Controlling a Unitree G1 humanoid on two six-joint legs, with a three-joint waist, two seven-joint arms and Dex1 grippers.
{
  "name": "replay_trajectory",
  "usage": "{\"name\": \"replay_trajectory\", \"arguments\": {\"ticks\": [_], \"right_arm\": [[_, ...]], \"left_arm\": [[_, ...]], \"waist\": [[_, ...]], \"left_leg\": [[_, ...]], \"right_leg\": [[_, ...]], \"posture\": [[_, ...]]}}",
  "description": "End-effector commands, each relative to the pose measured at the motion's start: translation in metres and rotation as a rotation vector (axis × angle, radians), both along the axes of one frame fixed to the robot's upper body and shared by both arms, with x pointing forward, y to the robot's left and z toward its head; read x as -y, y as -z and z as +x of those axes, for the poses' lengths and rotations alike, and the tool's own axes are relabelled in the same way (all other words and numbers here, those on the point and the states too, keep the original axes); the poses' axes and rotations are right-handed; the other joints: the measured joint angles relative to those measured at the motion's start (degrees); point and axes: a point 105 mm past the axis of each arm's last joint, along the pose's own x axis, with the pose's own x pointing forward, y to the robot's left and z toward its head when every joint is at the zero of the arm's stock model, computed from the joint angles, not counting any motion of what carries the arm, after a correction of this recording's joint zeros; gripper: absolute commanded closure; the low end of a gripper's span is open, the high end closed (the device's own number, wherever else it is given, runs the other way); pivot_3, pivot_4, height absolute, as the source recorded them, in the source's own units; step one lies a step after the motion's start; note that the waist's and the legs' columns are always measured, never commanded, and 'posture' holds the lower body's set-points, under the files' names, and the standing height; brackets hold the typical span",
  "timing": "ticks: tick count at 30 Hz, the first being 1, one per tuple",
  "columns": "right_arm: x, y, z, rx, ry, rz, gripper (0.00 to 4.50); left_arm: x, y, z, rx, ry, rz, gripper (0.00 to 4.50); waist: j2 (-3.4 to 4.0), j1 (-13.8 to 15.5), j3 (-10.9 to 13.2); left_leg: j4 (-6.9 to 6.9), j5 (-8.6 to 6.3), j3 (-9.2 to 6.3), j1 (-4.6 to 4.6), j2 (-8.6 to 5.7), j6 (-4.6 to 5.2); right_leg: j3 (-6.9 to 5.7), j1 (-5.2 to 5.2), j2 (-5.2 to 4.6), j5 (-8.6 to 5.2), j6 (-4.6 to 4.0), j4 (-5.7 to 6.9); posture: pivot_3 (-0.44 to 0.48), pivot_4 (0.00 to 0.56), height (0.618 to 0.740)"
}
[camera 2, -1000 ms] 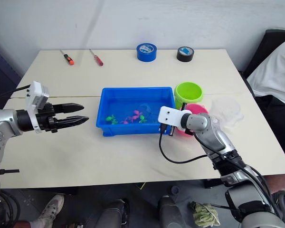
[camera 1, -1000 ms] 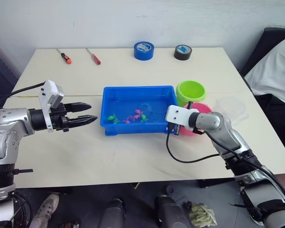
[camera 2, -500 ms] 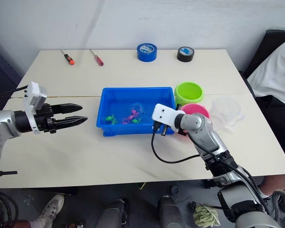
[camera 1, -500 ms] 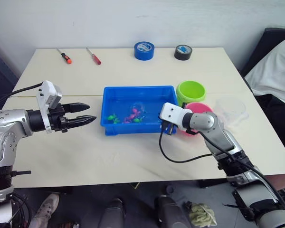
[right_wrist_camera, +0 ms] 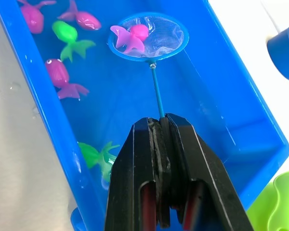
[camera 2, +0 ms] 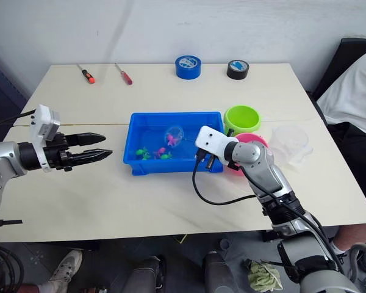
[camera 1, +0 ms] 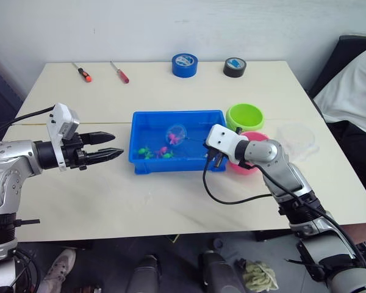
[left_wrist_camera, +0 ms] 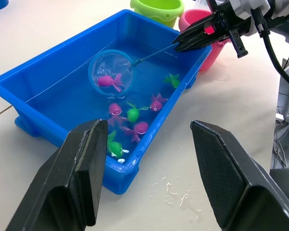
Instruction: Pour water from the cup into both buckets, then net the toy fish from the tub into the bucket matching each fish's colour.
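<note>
On the pale table, the right gripper squeezes the net stick over the blue tub. One pink fish sits inside; next, carry it to the pink bucket. The left gripper waits, fingers apart, holding nothing.

arms: silver-grey metal shells, black joints | wrists: white camera blocks | cables: black, looped | left gripper, right gripper: black tapered fingers
</note>
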Motion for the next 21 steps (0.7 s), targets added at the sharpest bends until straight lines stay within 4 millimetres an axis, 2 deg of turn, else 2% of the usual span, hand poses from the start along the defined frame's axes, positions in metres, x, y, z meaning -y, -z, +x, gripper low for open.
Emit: {"name": "replay_trajectory", "arguments": {"ticks": [1,4,9,21], "right_arm": [[0.002,-0.029,-0.002,0.030,0.004,0.085,4.50],[0.009,-0.042,-0.010,-0.038,0.001,0.177,4.50],[0.016,-0.049,-0.021,-0.103,-0.004,0.235,4.50],[0.017,-0.049,-0.032,-0.166,-0.024,0.268,4.50]], "left_arm": [[-0.001,-0.015,-0.003,0.055,0.014,-0.006,1.47],[0.001,-0.021,-0.002,0.069,0.031,-0.019,1.47],[0.000,-0.024,0.000,0.078,0.040,-0.013,1.47],[0.000,-0.026,0.005,0.090,0.057,0.000,1.47]], "waist": [[0.00,0.01,0.00],[0.00,0.08,0.00],[0.01,0.03,0.00],[0.01,0.04,0.00]], "left_leg": [[0.00,0.00,0.00,0.00,0.00,0.00],[0.00,0.00,-0.01,-0.01,0.00,0.00],[0.00,0.00,-0.02,0.00,0.00,0.00],[-0.01,-0.01,0.00,0.00,0.06,-0.01]], "right_leg": [[0.00,0.00,0.00,0.00,0.00,0.00],[0.00,0.00,0.00,0.00,0.00,0.00],[-0.01,0.02,-0.02,0.00,0.00,-0.01],[0.00,0.01,-0.02,0.00,0.00,-0.03]], "posture": [[0.000,0.150,0.734],[0.000,0.150,0.734],[0.000,0.150,0.734],[0.000,0.150,0.734]]}}
